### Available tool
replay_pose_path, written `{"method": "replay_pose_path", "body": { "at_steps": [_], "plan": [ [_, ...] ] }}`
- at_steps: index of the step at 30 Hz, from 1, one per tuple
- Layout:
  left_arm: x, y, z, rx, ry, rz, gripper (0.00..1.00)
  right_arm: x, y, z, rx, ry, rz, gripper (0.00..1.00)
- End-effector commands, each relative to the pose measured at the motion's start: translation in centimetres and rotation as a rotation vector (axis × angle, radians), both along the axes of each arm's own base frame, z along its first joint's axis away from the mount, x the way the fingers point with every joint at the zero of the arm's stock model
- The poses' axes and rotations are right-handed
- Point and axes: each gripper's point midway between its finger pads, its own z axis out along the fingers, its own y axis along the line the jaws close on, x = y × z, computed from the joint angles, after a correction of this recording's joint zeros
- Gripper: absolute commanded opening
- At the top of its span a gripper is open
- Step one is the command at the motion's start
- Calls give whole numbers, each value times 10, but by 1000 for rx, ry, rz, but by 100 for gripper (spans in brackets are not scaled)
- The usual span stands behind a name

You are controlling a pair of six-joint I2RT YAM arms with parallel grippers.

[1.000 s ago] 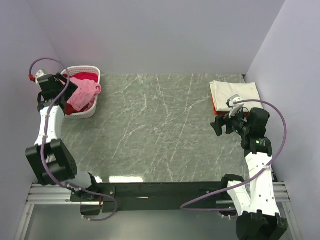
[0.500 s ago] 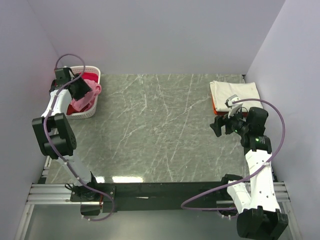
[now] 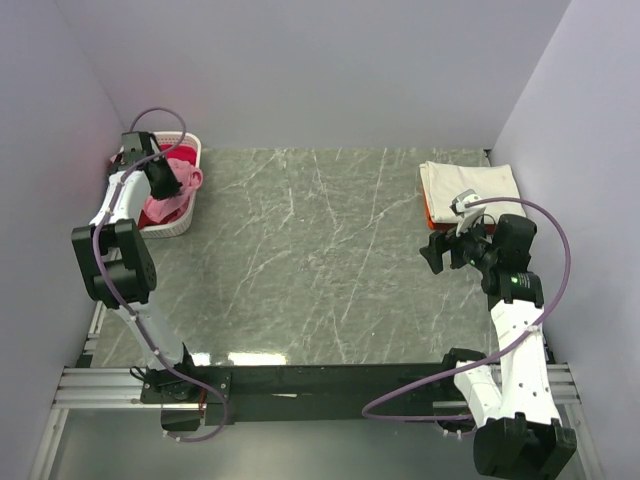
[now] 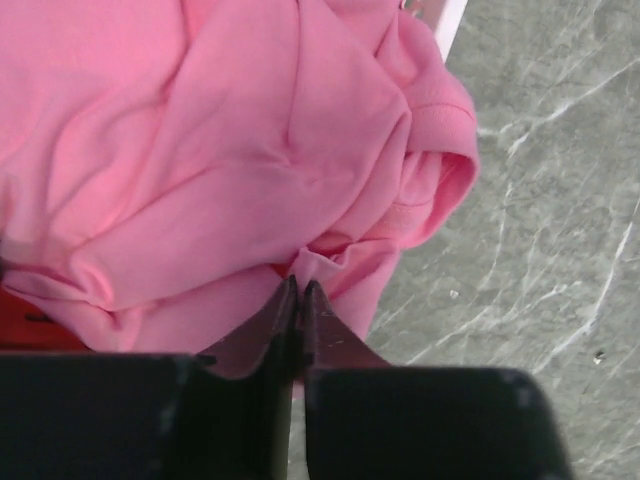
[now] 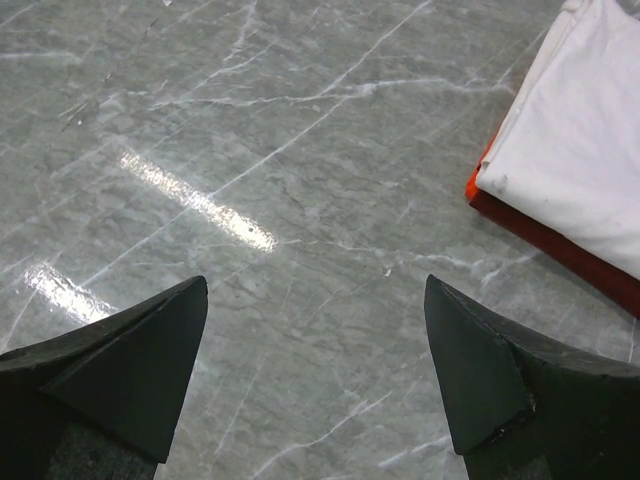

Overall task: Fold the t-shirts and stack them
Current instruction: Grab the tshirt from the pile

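A crumpled pink t-shirt (image 3: 186, 180) (image 4: 230, 150) spills over the rim of the white slatted basket (image 3: 165, 229) at the table's far left, on top of a red shirt (image 3: 172, 152). My left gripper (image 3: 165, 180) (image 4: 298, 288) reaches into the basket, its jaws pressed together on a small fold of the pink cloth. At the far right lies a folded cream-white t-shirt (image 3: 470, 185) (image 5: 590, 150) on an orange-red one (image 3: 427, 215) (image 5: 560, 250). My right gripper (image 3: 445, 252) (image 5: 316, 283) hovers open over bare table just in front of that stack, holding nothing.
The grey marble table (image 3: 310, 260) spans the space between basket and stack. Purple walls close in on the left, back and right. A corner of the basket's white rim (image 4: 442, 14) shows in the left wrist view.
The left arm swung further over the basket and its jaws closed on the pink t-shirt. The right arm has stayed still and open.
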Motion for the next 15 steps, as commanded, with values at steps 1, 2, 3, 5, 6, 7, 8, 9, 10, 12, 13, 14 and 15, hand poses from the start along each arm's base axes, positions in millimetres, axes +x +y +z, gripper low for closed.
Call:
{"method": "replay_pose_path", "body": {
  "at_steps": [1, 2, 3, 5, 6, 7, 8, 9, 10, 12, 13, 14, 15],
  "plan": [
    [11, 1, 38, 52, -75, -10, 6, 5, 0, 27, -11, -87, 5, 95],
    [12, 1, 56, 52, -117, -6, 0, 4, 0, 27, -9, -86, 7, 95],
    [18, 2, 78, 60, -170, -3, 0, 4, 0, 27, -10, -88, 4, 95],
    [22, 4, 130, 69, -290, 27, 0, 5, -1, 28, -9, -88, 0, 95],
    [26, 3, 166, 73, -374, 29, 0, 5, -1, 29, -9, -92, 0, 95],
    [23, 0, 199, 62, -453, 34, 0, 5, -1, 28, -9, -90, -2, 95],
    [22, -3, 224, 54, -510, 30, 0, 6, -2, 27, -9, -87, -5, 95],
    [19, -8, 262, 52, -596, 21, 0, 6, -2, 28, -10, -89, -5, 95],
    [12, -12, 290, 47, -658, 14, 0, 6, -2, 27, -8, -89, -8, 95],
    [1, -28, 342, 21, -784, -33, 0, 7, -3, 26, -11, -87, -14, 95],
    [-7, -35, 362, 14, -835, -59, 0, 8, -4, 26, -14, -88, -20, 95],
    [-15, -42, 387, 6, -898, -77, 0, 9, -6, 25, -17, -87, -25, 95],
    [-22, -55, 401, -10, -935, -131, 0, 9, -6, 24, -16, -85, -27, 95]
  ]
}}
